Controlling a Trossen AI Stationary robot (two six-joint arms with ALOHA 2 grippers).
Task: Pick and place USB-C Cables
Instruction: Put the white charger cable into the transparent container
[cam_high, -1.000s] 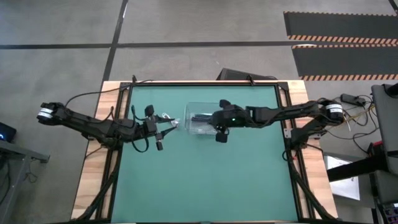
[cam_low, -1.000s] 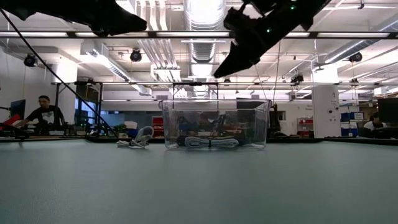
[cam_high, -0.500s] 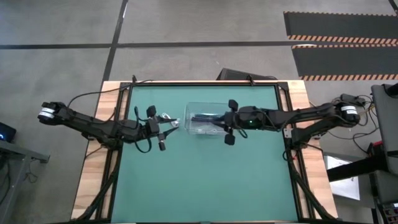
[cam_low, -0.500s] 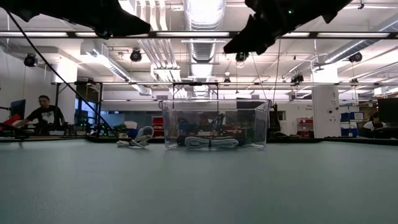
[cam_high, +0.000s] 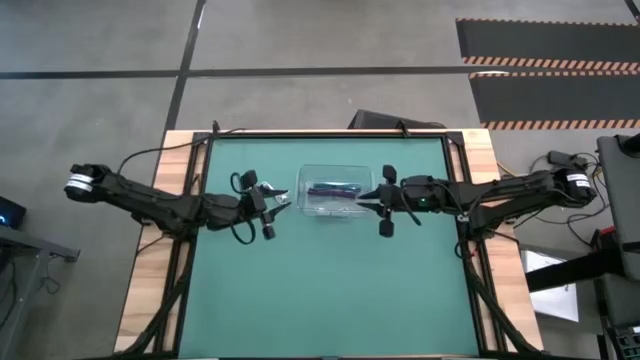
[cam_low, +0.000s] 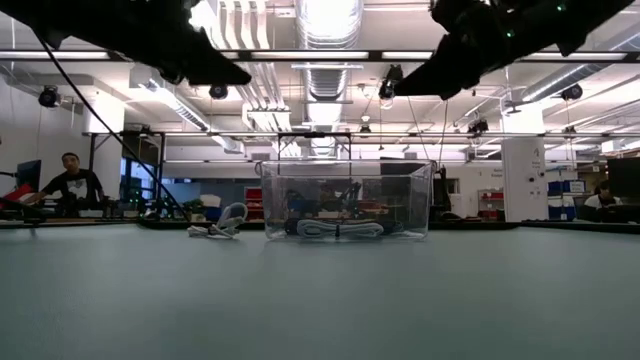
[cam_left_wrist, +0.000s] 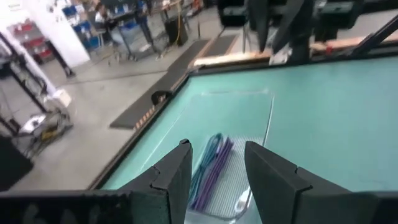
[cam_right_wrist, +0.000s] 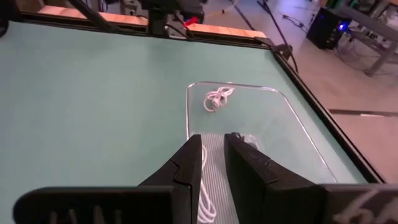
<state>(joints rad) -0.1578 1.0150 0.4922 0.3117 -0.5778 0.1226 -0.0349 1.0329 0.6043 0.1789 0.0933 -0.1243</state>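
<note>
A clear plastic tray (cam_high: 308, 206) stands mid-table with cable bundles in it: a teal-grey one (cam_left_wrist: 208, 155), a dark one (cam_left_wrist: 219, 163) and a white one (cam_right_wrist: 203, 200). Another white bundle (cam_high: 283, 198) lies on the green mat just left of the tray, also seen in the low view (cam_low: 226, 221). My left gripper (cam_high: 272, 205) hovers open above the mat beside that white bundle, fingers pointing at the tray. My right gripper (cam_high: 368, 198) hangs at the tray's right end, raised, narrowly open and empty.
The tray (cam_low: 345, 200) rests flat on the mat, its walls about finger-high. Wooden borders (cam_high: 150, 260) frame the mat on the left and right. Green mat stretches from the tray to the near edge. People sit at desks in the room beyond the table.
My right gripper has drawn back from over the tray toward the table's right edge and risen. My left gripper has moved a little right toward the white bundle and the tray, dipping slightly. The cables have stayed where they were.
</note>
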